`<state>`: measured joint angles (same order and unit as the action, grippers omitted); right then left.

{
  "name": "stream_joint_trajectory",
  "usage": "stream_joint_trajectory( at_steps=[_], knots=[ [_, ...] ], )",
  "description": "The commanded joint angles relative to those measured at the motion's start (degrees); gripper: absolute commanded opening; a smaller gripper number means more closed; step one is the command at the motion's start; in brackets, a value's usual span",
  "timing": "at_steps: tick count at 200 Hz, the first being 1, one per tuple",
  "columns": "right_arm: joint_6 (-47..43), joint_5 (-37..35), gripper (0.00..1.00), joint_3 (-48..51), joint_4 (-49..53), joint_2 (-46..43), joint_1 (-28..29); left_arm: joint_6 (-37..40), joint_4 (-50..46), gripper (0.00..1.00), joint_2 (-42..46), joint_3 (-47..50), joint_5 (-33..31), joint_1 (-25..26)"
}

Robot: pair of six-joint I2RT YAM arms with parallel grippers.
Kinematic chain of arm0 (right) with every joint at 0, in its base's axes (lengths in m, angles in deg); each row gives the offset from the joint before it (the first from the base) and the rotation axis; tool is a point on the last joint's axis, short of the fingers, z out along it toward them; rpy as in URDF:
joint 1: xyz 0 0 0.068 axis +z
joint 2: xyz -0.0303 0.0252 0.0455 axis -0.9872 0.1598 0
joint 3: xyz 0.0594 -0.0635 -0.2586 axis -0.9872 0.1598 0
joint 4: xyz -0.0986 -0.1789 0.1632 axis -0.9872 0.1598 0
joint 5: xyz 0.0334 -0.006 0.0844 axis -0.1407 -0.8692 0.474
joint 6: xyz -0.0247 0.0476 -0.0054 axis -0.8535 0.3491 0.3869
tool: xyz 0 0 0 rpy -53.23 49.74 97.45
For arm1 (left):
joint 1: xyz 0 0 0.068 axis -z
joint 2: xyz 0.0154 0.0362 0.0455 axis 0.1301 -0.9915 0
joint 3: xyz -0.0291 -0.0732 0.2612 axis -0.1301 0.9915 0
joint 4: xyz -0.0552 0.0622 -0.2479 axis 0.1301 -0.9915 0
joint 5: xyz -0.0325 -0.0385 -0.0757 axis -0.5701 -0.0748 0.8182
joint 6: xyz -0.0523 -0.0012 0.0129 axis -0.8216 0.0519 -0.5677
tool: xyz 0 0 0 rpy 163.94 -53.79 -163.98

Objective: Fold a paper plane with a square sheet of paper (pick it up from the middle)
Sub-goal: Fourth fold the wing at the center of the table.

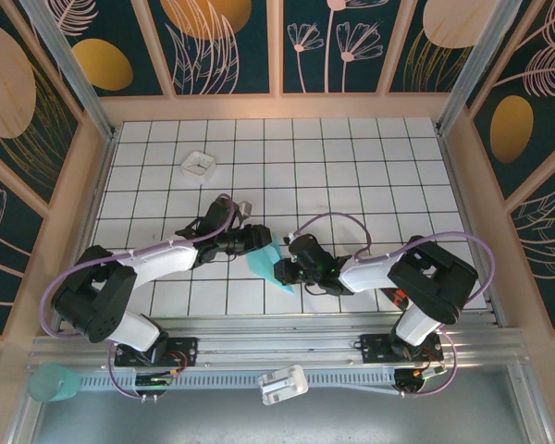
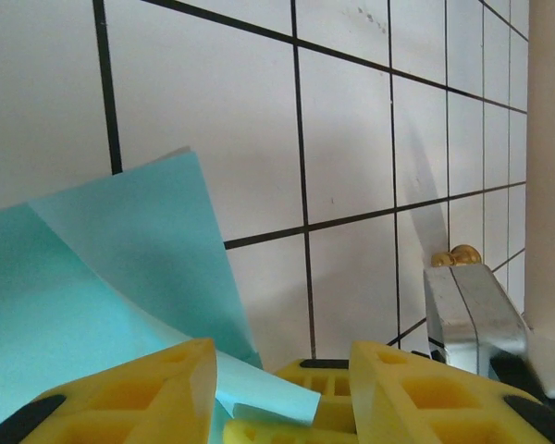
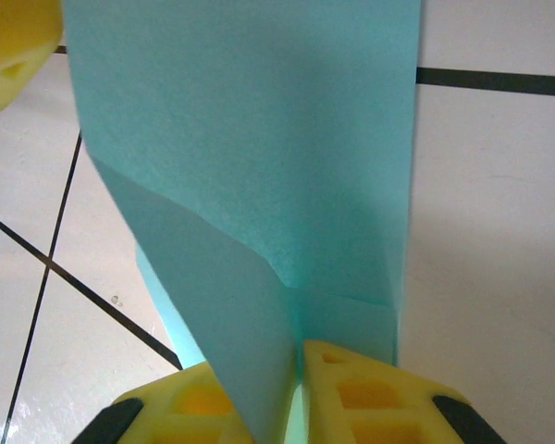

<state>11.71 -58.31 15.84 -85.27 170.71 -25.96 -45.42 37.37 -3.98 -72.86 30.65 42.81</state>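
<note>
Front middle of the white gridded table, between the two arms: turquoise sheet of paper, partly folded, not lying flat; met by the right gripper, yellow fingers slightly open around a creased fold, one flap slanting across the front and a longer panel stretching away behind it; met from the other side by the left gripper, yellow fingers spread apart, a corner of the sheet reaching into the gap between them; just past that gripper's right finger, a silver metal block topped with a brass-coloured knob; toward the far left of the table, well apart from the paper, a small white square tray; by the front rail, a teal cup at the left and a white boxy part in the middle; any marking on that part too small to read.
</note>
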Motion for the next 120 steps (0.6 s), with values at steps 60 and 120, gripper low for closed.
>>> stream_joint_trajectory(
  at_steps=[60,120],
  knots=[
    [-6.1,-4.5,0.23,-4.0,8.8,-1.9,2.2,2.5,-2.0,0.42,-2.8,-1.8,-0.2,-0.5],
    [-10.7,-10.8,0.26,-7.0,14.6,-1.4,5.2,3.2,-1.7,0.42,-4.8,-2.0,0.2,-0.7]
  ],
)
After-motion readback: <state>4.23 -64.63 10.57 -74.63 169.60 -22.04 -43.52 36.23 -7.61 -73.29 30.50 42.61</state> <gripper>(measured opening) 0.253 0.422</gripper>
